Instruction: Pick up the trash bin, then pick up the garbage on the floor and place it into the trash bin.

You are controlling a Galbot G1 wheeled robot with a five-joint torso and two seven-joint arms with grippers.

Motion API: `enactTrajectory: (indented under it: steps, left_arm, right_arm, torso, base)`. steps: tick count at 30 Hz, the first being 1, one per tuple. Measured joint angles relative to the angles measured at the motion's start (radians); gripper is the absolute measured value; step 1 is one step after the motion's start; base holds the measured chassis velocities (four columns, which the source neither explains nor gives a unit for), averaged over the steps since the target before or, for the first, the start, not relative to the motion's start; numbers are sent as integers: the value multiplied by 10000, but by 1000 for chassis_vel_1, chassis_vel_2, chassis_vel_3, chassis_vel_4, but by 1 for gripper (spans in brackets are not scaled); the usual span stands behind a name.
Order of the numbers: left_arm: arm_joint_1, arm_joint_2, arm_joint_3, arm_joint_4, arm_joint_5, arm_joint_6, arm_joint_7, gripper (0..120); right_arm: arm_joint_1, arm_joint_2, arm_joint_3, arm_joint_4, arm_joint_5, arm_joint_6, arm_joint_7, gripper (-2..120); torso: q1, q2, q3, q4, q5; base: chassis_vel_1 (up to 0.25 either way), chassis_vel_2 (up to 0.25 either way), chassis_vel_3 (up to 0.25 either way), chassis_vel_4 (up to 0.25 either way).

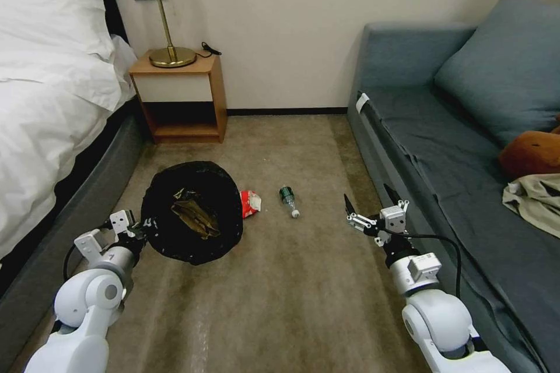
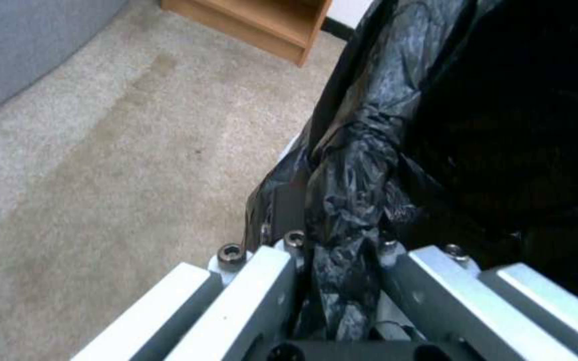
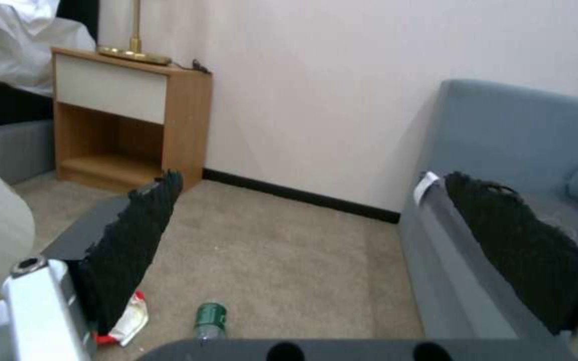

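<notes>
While the left gripper (image 1: 142,228) clamps the near-left rim of the trash bin (image 1: 192,211), the head view looks down into the bin's mouth, held between the bed (image 1: 46,105) and the open carpet (image 1: 280,291). Its crinkly black bag drapes over the rim all round, and inside lie 2 crumpled tan and yellow-brown pieces (image 1: 195,217). Just beside the bin's right edge lies the red-and-white wrapper (image 1: 250,203). Near it, further right, the small clear bottle (image 1: 288,200) lies on its side, green-labelled body toward the far wall, white cap pointing toward the robot and slightly right. The right gripper (image 1: 367,205) hovers beside the sofa (image 1: 443,145), fingers spread wide and holding nothing.

From the left wrist view, a twisted fold of black bag (image 2: 349,200) is pinched between the closed silver fingers (image 2: 262,291), with carpet and the wooden nightstand (image 2: 256,20) beyond.

From the right wrist view, 2 black pads (image 3: 135,240) stand far apart; beyond them lie the bottle (image 3: 210,318) and the wrapper (image 3: 128,321).
</notes>
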State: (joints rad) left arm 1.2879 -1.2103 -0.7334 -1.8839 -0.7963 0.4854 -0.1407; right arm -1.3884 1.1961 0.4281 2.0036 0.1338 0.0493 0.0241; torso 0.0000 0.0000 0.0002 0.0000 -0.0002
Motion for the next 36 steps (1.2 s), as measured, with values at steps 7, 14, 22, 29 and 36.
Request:
enactTrajectory:
  steps: [7, 14, 22, 29, 36]
  left_arm:
    - [-29, -36, 25, 37, 0, -3, 0, 0]
    - [-75, -23, 31, 94, -9, -3, 5, 0]
    - [-209, 112, -35, 200, -153, -3, 4, 0]
    - [-296, 127, -46, 315, -175, -2, 0, 0]
    - [-354, 134, -46, 376, -194, 3, -2, 0]
  right_arm:
    - [-69, -18, -14, -43, -23, 35, -64, 100]
    - [-49, -36, -86, -100, -44, -7, -87, 100]
    - [67, -80, -257, -290, -71, -44, -98, 100]
    - [138, -54, -372, -487, -105, -11, -98, 100]
    - [296, -106, -482, -635, -85, -22, -98, 100]
  torso:
    - [0, 0, 0, 1, 1]
    - [0, 0, -1, 0, 1]
    - [0, 0, -1, 0, 1]
    - [0, 0, -1, 0, 1]
    - [0, 0, -2, 1, 1]
  base:
    - [-62, 80, 66, -70]
    - [0, 0, 0, 0]
    - [-46, 71, 67, -67]
    - [-49, 68, 52, -67]
    - [-52, 56, 62, -45]
